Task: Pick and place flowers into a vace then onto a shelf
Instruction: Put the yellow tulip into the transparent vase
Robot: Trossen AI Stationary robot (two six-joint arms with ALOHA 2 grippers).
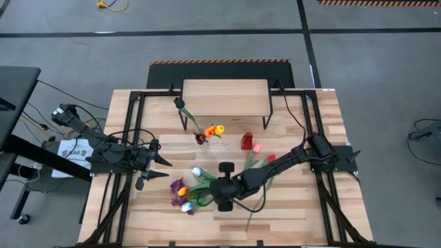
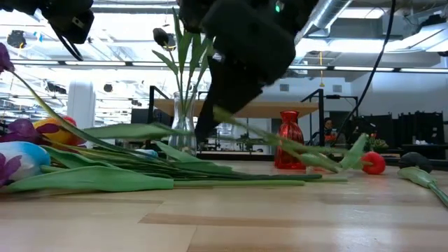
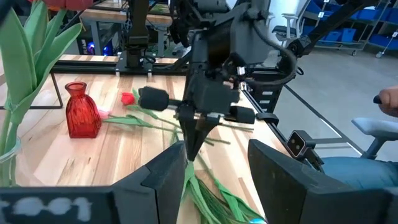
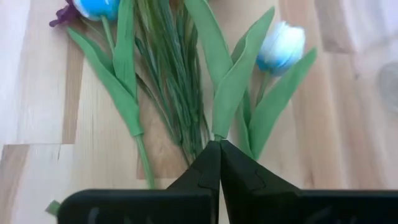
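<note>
A pile of flowers (image 1: 189,191) lies on the tabletop at the near middle, with purple, blue and white-blue heads (image 4: 283,43) and green leaves. My right gripper (image 1: 207,187) reaches down into the pile from the right, shut on a green stem. A clear vase (image 1: 201,139) in front of the shelf (image 1: 225,96) holds orange, yellow and dark tulips upright. Pink and red tulips (image 1: 262,153) lie on the table under my right arm. My left gripper (image 1: 164,167) hovers open at the table's left, holding nothing. My right gripper pinches a green stem with its leaf (image 4: 217,132) between its two fingertips (image 3: 191,146). The fingers slant down from the table's right. Behind the fingers the stem (image 2: 280,140) slopes down toward the right, its far part resting on the table.
A red glass vase (image 1: 247,141) stands right of the clear vase, in front of the shelf. Black frame rails run along the table's left and right edges. Bare planks lie along the near edge and at the near right.
</note>
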